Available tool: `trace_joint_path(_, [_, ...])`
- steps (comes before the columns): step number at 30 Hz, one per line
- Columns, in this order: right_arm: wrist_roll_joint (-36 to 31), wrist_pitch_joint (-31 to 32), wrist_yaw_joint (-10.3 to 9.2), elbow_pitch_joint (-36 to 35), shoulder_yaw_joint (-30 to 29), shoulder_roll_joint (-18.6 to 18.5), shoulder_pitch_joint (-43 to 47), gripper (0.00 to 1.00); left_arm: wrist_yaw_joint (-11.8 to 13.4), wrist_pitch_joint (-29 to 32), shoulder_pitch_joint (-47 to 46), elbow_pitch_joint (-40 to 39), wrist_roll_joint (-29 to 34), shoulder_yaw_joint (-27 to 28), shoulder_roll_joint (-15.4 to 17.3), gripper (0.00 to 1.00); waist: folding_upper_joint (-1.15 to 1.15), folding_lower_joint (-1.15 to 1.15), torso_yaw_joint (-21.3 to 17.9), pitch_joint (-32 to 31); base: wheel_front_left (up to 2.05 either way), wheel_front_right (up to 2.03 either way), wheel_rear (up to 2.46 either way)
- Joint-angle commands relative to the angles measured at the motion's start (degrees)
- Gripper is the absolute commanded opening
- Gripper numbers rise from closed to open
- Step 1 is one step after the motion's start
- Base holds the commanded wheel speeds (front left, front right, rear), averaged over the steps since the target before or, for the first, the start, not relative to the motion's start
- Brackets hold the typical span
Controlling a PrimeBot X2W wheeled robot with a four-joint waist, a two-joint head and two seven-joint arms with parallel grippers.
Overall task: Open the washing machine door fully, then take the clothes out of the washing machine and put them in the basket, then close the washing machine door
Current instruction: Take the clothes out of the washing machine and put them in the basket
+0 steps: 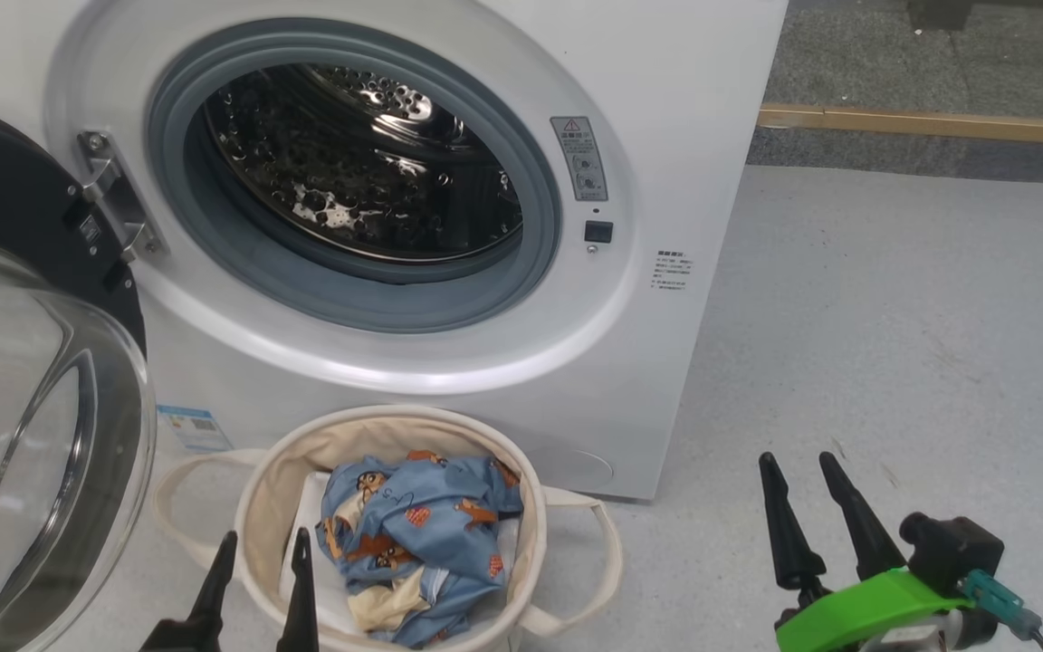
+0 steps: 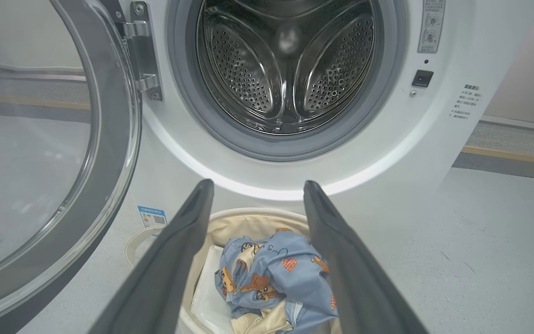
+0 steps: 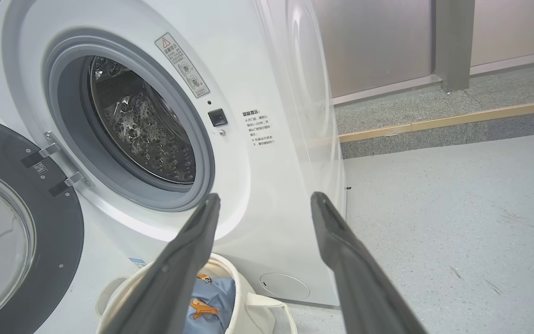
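Door: the washing machine door (image 1: 33,407) ran off the left edge of my head view.
Basket: the basket (image 1: 254,507) had its near rim cut off below.
Labels: the printed labels (image 1: 672,270) were too small for me to read.

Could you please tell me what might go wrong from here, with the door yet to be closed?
1. Swinging shut, the round black-rimmed glass door may clip the cream canvas basket standing beside it.
2. The left gripper, jaws open near the basket, could snag the light blue printed garment.

clothes (image 1: 422,534) in basket (image 1: 259,507), before washing machine (image 1: 666,362)
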Motion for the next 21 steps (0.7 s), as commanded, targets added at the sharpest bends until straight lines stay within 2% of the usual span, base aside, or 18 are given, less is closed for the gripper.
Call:
trace_joint_path(1, [0.16,-0.7,0.01,-1.59,1.58,0.05,-0.75,1.0,-0.14,-0.27,-1.5,-1.29,0.05,1.43,-0.04,1.0,0.0,0.0,0.0,0.02,0.0,0.0,0.0])
trace_joint_path(21, [0.57,-0.7,0.01,-1.6,1.8,0.05,-1.12,1.0,-1.26,-0.27,-2.09,-0.79,-0.9,0.6,-0.06,1.0,0.0,0.0,0.05,0.69,0.0,0.0,0.0])
